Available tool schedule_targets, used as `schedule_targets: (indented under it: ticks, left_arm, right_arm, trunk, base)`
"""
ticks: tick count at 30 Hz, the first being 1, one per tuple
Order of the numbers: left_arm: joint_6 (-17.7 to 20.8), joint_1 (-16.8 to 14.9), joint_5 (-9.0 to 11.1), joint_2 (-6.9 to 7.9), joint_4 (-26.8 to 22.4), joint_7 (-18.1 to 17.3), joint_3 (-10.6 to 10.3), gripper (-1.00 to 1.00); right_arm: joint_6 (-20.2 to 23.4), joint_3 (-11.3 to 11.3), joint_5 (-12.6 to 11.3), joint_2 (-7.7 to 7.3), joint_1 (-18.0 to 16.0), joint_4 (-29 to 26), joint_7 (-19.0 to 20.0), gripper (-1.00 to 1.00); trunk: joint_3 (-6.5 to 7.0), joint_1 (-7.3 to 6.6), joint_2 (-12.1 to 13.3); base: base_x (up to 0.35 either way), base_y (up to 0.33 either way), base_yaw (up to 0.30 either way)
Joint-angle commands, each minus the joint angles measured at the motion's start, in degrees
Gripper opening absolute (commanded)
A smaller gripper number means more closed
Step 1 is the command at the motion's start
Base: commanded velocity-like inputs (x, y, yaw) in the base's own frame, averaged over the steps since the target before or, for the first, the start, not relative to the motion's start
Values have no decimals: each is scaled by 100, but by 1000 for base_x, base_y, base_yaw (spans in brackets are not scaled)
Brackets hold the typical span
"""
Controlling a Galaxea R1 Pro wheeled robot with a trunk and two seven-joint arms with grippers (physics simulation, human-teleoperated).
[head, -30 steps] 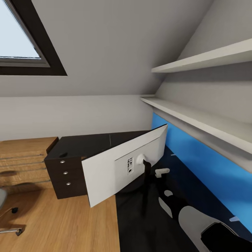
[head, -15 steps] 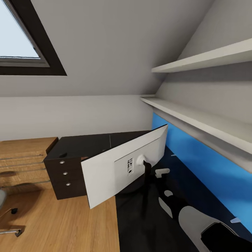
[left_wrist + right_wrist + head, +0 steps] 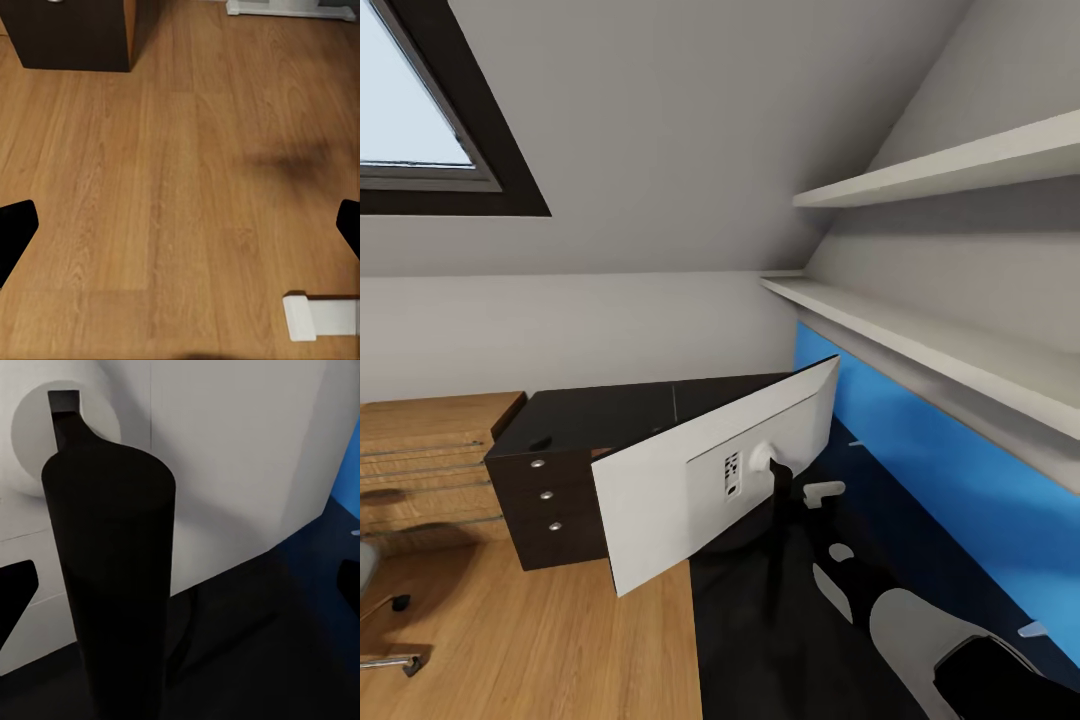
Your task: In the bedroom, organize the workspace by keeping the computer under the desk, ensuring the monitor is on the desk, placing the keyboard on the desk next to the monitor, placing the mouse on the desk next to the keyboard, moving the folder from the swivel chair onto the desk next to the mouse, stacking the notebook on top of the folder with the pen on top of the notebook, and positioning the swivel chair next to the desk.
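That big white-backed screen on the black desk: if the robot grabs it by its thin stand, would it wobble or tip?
Probably top-heavy: the monitor is very wide, yet it rides on one thin black stand. A push near an end would likely swing or tip it. The panel looks rigid, not floppy. The stand's smooth surface may slip between the right gripper's open jaws.

Pale grey sloped walls (image 3: pixel 690 130) are filling the upper frame, with a dark-framed skylight (image 3: pixel 430 120) glowing at the upper left. Two white shelves (image 3: pixel 920 340) are running along the right wall above a bright blue panel (image 3: pixel 960 490). A wood plank floor (image 3: pixel 540 640) is spreading across the lower left, and a light wooden dresser (image 3: pixel 420 450) is standing at the left edge.
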Motion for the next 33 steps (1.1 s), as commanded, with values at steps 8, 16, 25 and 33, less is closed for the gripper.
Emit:
schedule_targets:
  ticks: [8,16,25,33]
  left_arm:
    - [-12,-2,31,-22,4,1,11,100]
    - [-7,-2,33,-29,4,4,12,100]
    - [-5,-2,33,-25,4,12,18,100]
    - [-4,-2,33,-24,4,13,21,100]
  right_arm:
    - [-18,51,-38,1,-4,11,-33,100]
    - [-21,59,-34,8,-4,71,-30,100]
    - [-23,83,59,9,-4,86,1,100]
    - [-23,100,340,5,-4,95,9,100]
  trunk:
    - [-4,2,-5]
    - [-4,2,-5]
    - [-94,112,-206]
    - [-130,156,-286]
  base:
    - [0,0,0]
    - [0,0,0]
    - [0,0,0]
    - [0,0,0]
